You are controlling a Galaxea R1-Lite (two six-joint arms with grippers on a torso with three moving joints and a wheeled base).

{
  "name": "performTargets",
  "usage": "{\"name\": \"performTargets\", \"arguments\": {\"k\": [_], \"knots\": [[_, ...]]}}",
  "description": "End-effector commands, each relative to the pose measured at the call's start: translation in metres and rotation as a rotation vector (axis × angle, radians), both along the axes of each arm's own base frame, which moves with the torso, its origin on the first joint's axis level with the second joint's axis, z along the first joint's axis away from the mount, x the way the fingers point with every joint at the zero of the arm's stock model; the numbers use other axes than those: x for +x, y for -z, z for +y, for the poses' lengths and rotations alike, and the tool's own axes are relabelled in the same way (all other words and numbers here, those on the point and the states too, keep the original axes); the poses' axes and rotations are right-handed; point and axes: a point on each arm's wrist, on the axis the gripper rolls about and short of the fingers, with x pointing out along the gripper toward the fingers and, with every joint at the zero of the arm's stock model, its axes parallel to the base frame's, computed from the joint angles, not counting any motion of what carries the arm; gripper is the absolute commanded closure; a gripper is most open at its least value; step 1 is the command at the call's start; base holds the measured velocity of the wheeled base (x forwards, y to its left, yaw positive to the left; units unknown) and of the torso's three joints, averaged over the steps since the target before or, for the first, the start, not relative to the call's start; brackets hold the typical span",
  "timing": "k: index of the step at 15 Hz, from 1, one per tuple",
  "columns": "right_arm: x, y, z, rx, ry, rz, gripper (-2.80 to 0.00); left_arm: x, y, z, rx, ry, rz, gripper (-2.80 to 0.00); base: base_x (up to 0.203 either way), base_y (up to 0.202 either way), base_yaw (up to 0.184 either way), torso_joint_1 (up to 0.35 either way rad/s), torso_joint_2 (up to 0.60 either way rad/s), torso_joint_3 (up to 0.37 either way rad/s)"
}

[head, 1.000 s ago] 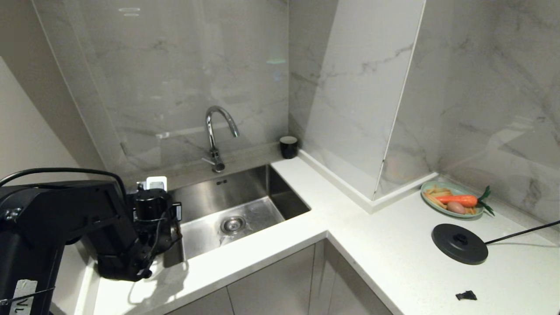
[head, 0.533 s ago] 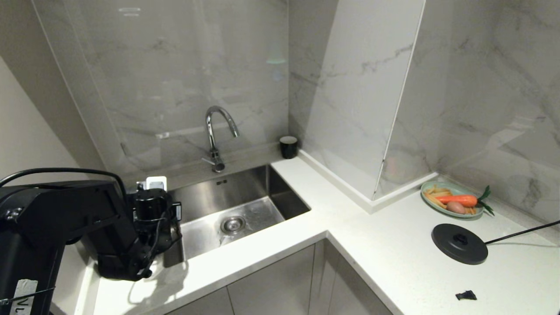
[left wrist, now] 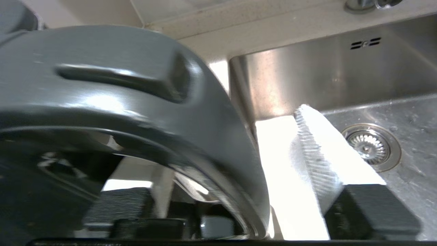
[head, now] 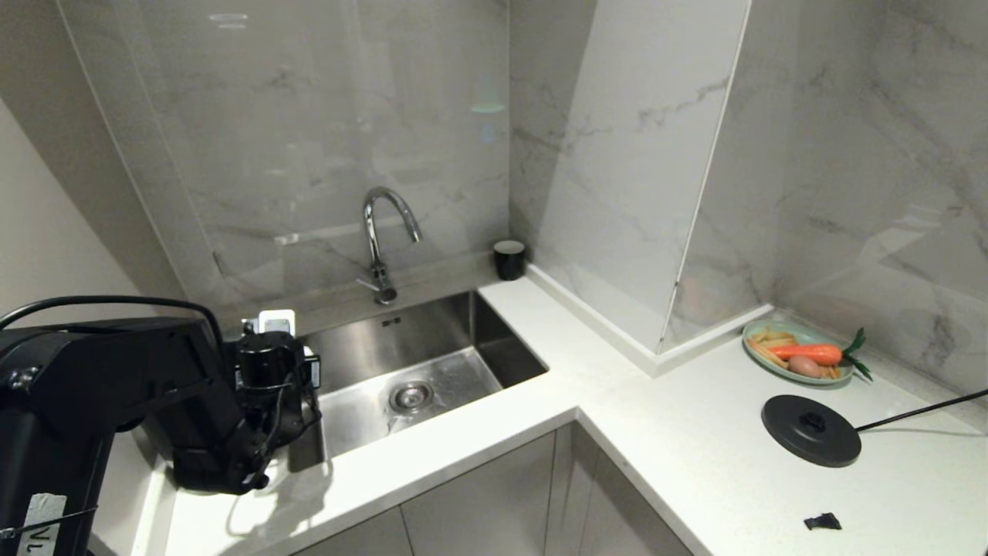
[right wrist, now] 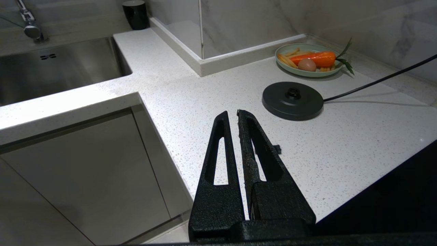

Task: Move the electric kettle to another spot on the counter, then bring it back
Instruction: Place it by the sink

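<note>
The electric kettle (left wrist: 119, 102) stands at the left end of the tabletop (head: 656, 432), just beside the steel sink (head: 363, 340). In the head view the black left arm hides most of it. Up close, its lid is flat, round and dull dark grey, with 1 raised bar across it, and the wall below is shiny black. The lid faces up, so the tall jug seems to stand upright. The left pincer (head: 293, 344) is let go: 1 white ribbed finger (left wrist: 317, 150) stands apart from the kettle's side, with bright tabletop between them. A strip of tape (head: 38, 525) on the left arm has letters that look like V and L. The right pincer (right wrist: 234, 114) hangs over the tabletop's front edge, with its 2 rough black fingers pressed together on nothing. The flat round base disc (head: 810, 429) with its cord lies far right, near a green plate (head: 772, 363) with a carrot.
</note>
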Motion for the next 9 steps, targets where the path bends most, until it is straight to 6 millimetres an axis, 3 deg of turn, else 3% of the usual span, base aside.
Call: {"name": "performTargets", "arguments": {"k": [1, 9], "knots": [[0.000, 0.000, 0.000, 0.000, -0.001, 0.001, 0.00, -0.004, 0.002, -0.001, -0.007, -0.003, 0.006, -2.80, 0.000, 0.000, 0.000, 0.000, 0.00, 0.000], [0.000, 0.000, 0.000, -0.002, -0.001, 0.001, 0.00, -0.023, 0.012, -0.002, -0.086, -0.053, 0.024, -2.80, 0.000, 0.000, 0.000, 0.000, 0.00, 0.000]]}}
